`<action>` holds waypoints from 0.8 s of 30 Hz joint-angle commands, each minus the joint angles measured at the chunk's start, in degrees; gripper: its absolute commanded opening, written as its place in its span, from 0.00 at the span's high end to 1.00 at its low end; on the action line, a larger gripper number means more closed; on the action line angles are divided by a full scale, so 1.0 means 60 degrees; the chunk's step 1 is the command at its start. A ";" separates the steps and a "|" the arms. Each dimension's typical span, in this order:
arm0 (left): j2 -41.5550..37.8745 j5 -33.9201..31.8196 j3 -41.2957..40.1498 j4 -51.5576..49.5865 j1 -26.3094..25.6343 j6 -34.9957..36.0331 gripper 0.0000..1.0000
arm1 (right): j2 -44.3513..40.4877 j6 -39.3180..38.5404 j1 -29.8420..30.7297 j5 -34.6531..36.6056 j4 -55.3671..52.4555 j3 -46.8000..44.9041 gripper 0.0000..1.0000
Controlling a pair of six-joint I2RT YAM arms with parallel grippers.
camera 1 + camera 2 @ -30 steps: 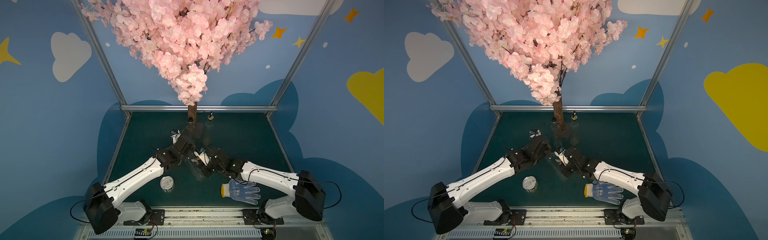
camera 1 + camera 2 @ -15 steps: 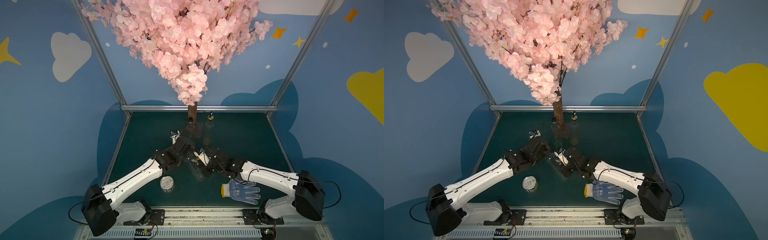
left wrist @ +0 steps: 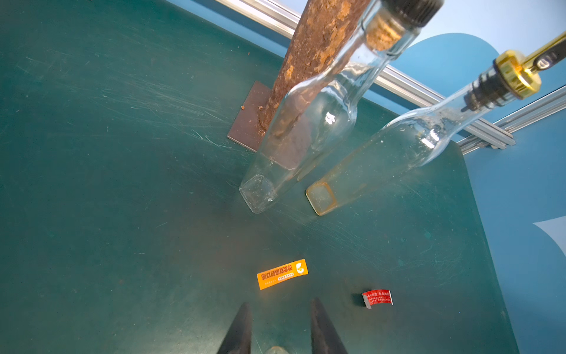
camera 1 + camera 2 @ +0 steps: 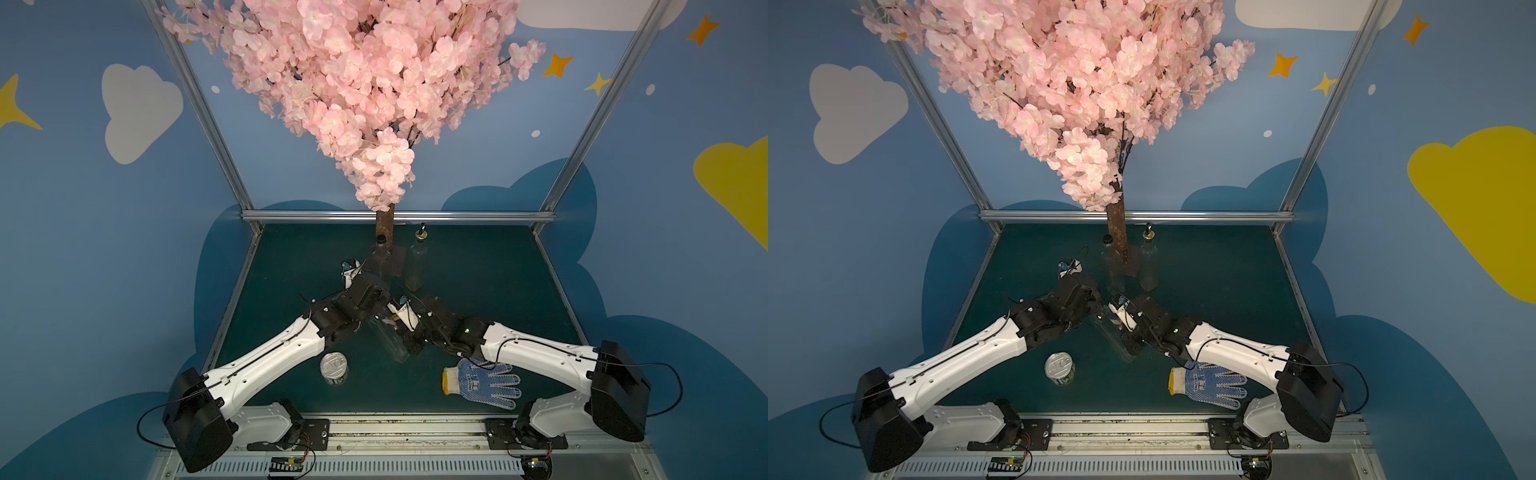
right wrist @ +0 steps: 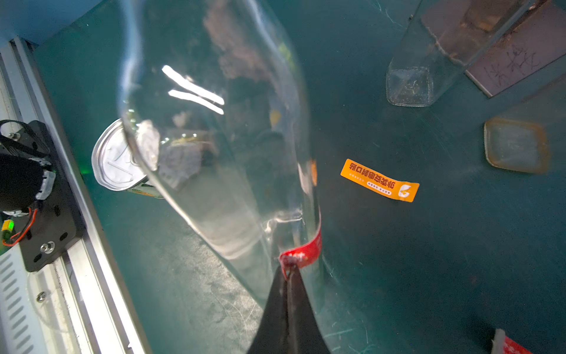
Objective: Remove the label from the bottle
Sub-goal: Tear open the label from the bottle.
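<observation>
A clear glass bottle (image 4: 390, 338) (image 4: 1116, 337) hangs tilted over the middle of the green table, between my two arms. In the left wrist view my left gripper (image 3: 280, 302) is shut on the bottle's top end, which just shows between its fingers. The bottle's body (image 5: 214, 147) fills the right wrist view. A red label (image 5: 304, 253) curls off its side near the lower end. My right gripper (image 5: 288, 271) is shut on the label's loose end, with its jaws pressed together.
An orange label (image 3: 281, 273) (image 5: 379, 180) and a red label scrap (image 3: 377, 298) lie loose on the table. Two empty glass bottles (image 4: 380, 259) (image 4: 417, 264) stand by the tree trunk (image 4: 384, 226). A tin can (image 4: 333, 368) and a blue-dotted glove (image 4: 482, 382) lie near the front.
The left arm has shifted slightly. The bottle and the right arm stay where they were.
</observation>
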 commanded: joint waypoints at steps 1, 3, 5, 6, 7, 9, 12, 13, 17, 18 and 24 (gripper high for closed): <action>0.0087 0.0298 0.0119 -0.0380 -0.0052 0.0320 0.98 | -0.0168 -0.0010 -0.0101 0.0813 -0.0026 0.0188 1.00; 0.0098 0.0315 0.0125 -0.0396 -0.0044 0.0334 0.98 | -0.0181 0.0010 -0.0090 0.0920 -0.0042 0.0168 1.00; 0.0098 0.0322 0.0140 -0.0418 -0.0038 0.0346 0.97 | -0.0199 0.0016 -0.0090 0.1021 -0.0053 0.0161 1.00; 0.0098 0.0327 0.0139 -0.0421 -0.0040 0.0342 0.98 | -0.0244 0.0014 -0.0092 0.1067 -0.0049 0.0131 1.00; 0.0098 0.0322 0.0131 -0.0423 -0.0052 0.0349 0.98 | -0.0278 0.0030 -0.0090 0.1125 -0.0038 0.0124 1.00; 0.0100 0.0329 0.0135 -0.0431 -0.0052 0.0348 0.98 | -0.0314 0.0037 -0.0086 0.1196 -0.0053 0.0115 1.00; 0.0098 0.0344 0.0130 -0.0409 -0.0050 0.0366 0.98 | -0.0322 0.0035 -0.0092 0.1233 -0.0067 0.0115 1.00; 0.0095 0.0351 0.0141 -0.0405 -0.0052 0.0364 0.98 | -0.0342 0.0035 -0.0090 0.1237 -0.0067 0.0114 1.00; 0.0106 0.0358 0.0141 -0.0406 -0.0041 0.0380 0.98 | -0.0336 0.0035 -0.0090 0.1193 -0.0054 0.0098 1.00; 0.0094 0.0373 0.0122 -0.0398 -0.0049 0.0388 0.98 | -0.0340 0.0027 -0.0090 0.1188 -0.0053 0.0100 1.00; 0.0084 0.0446 0.0112 -0.0339 -0.0052 0.0494 0.98 | -0.0322 0.0051 -0.0089 0.1304 -0.0053 0.0101 1.00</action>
